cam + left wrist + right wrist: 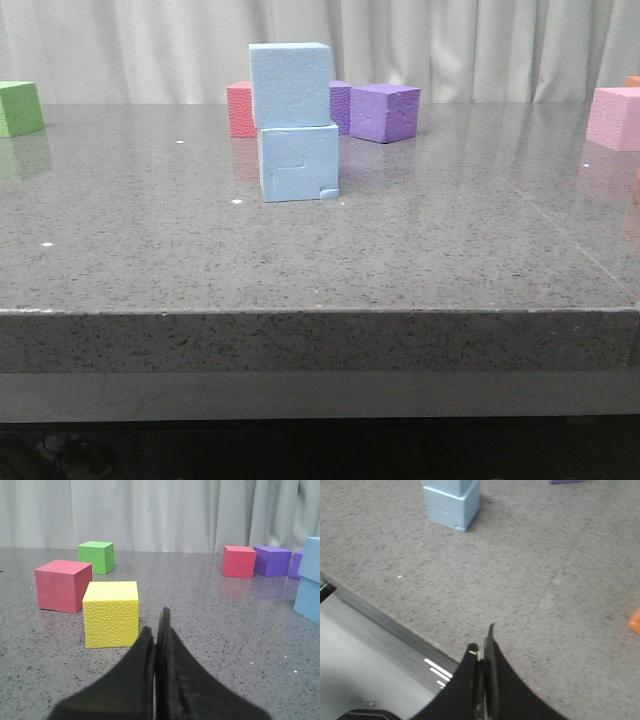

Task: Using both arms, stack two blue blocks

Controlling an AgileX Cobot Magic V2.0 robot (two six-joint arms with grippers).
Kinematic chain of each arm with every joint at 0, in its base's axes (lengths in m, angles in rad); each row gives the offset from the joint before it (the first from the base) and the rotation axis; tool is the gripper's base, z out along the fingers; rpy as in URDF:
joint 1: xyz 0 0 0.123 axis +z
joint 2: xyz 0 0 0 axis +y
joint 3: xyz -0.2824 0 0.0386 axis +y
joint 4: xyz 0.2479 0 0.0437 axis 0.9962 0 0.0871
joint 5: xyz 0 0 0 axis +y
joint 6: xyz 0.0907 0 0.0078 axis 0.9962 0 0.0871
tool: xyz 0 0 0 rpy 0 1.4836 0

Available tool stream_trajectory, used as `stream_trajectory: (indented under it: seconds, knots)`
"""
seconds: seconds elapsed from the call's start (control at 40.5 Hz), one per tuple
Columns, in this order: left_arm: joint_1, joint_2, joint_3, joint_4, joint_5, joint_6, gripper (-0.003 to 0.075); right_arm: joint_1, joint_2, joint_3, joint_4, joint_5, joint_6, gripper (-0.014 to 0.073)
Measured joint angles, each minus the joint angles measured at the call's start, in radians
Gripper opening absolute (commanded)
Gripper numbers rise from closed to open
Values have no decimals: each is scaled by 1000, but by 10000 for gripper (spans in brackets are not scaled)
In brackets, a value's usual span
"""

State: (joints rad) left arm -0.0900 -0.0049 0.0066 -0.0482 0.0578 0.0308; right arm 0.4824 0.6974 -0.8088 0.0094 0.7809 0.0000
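In the upper middle of the front view, the plainer pale sky-blue foam cube (291, 84) sits on the grooved pale sky-blue foam cube with a chipped corner (299, 162), slightly offset toward the left, on the grey speckled stone counter (320, 250). The stack looks done. Foam like this should be light, soft and grippy; if a nudge were needed, opposite flat side faces would be the place to hold, gently. The left gripper (156, 630) has its jaws pressed together, empty, the stack at that frame's right edge, well apart. The right gripper (482, 645) is likewise closed and empty, the stack far off at upper left.
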Motion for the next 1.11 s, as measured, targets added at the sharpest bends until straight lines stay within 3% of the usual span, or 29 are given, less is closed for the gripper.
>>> stream_trajectory:
  seconds: [0.222,0.494,0.741,1.112]
  knots:
    - [0,0,0,-2,0,0,-18,-212,-195,148,29,-80,0,-64]
    - [0,0,0,-2,0,0,-18,-398,-555,589,34,-488,0,-65]
    - [0,0,0,-2,0,0,-18,-449,-689,823,39,-713,0,-69]
    - [0,0,0,-2,0,1,-18,-475,-707,835,41,-742,0,-69]
